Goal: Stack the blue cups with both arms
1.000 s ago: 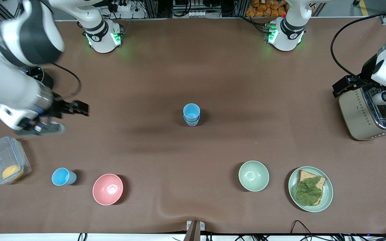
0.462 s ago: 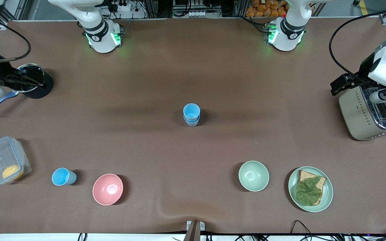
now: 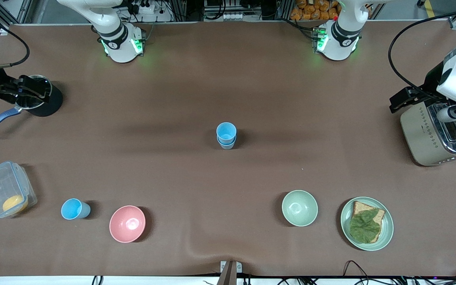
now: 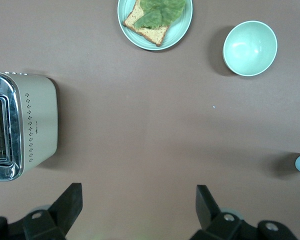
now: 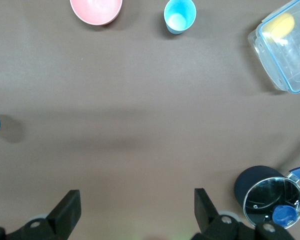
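Two blue cups stand nested in a stack at the table's middle, the bright sky blue cup in the duller grey-blue one. A third sky blue cup stands alone between the pink bowl and the plastic box; it also shows in the right wrist view. My right gripper is open and empty, over the black pot at the right arm's end. My left gripper is open and empty, beside the toaster at the left arm's end.
A pink bowl, a pale green bowl and a plate with bread and lettuce stand along the edge nearest the front camera. A clear box with a yellow thing in it, a black pot and a toaster stand at the ends.
My right arm has drawn back from above the plastic box toward the table's end, over the black pot. My left arm has hardly moved. The cups have not moved.
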{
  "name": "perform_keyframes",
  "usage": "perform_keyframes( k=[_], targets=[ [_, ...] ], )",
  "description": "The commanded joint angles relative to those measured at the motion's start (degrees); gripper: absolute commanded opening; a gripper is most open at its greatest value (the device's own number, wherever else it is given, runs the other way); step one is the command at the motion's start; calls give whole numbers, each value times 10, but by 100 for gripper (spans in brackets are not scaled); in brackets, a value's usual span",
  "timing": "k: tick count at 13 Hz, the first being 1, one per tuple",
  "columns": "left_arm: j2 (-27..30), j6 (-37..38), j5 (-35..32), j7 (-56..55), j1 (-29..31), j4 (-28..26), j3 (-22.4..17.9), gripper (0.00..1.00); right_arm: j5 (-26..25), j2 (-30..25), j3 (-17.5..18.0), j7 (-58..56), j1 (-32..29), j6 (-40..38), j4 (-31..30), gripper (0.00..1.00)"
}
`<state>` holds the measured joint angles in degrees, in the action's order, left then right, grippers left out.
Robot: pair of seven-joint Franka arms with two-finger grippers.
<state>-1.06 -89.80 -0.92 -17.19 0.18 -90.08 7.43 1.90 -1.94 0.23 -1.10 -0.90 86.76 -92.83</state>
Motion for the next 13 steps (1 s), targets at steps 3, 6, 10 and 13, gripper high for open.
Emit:
perform_keyframes(
  k=[3, 6, 10, 13],
  targets=[
    [1, 10, 4, 0, -4, 5, -1, 100, -8, -13, 9, -13, -8, 6, -17, 100],
    [2, 10, -1, 0, -4, 6, 1, 100, -8, -17, 9, -14, -9, 2, -16, 100],
    [0, 10, -22, 3, -4, 15, 3, 100, -8, -16, 9, -14, -9, -3, -19, 100],
    [-1, 10, -22, 2, -4, 15, 6, 100, -8, -18, 9, -14, -9, -5, -17, 100]
  ],
)
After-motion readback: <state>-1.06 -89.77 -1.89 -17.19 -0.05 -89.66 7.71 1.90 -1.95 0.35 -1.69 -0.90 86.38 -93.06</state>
